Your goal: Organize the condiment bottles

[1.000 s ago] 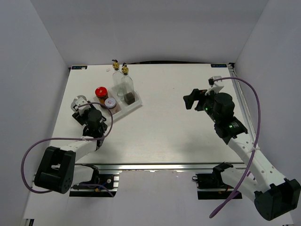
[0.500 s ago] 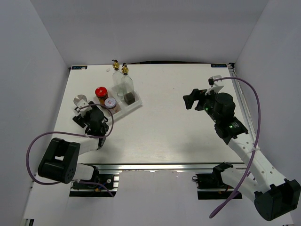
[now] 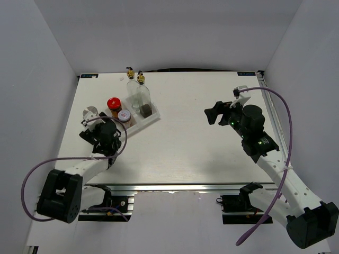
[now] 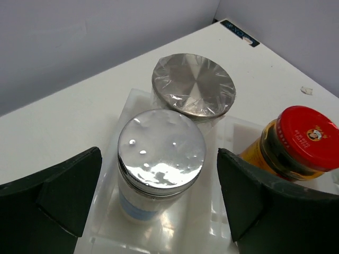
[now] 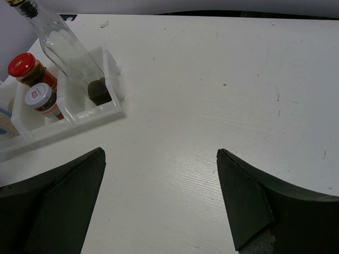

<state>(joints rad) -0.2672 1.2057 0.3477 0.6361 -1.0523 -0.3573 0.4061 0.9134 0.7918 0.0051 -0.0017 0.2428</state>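
In the left wrist view a silver-capped pale shaker [image 4: 161, 151] stands in the white tray [image 4: 222, 211]. My left gripper [image 4: 159, 161] is open around it, and both fingers stand apart from its sides. A second silver-capped shaker [image 4: 193, 91] stands right behind it, and the red-lidded jar [image 4: 302, 140] is to the right. From above, my left gripper [image 3: 99, 126] is at the tray's left end, beside the label-lidded jar [image 3: 124, 115] and two tall glass bottles [image 3: 142, 98]. My right gripper [image 3: 220, 112] hangs open and empty over bare table [image 5: 160, 153].
The tray [image 3: 151, 119] lies slanted at the table's back left. The enclosure's white walls close in the left, back and right sides. A purple cable loops from each arm near the front edge.
My left gripper's jaws have spread wide and let go of the near shaker, which stands in the tray. The right arm has barely moved.
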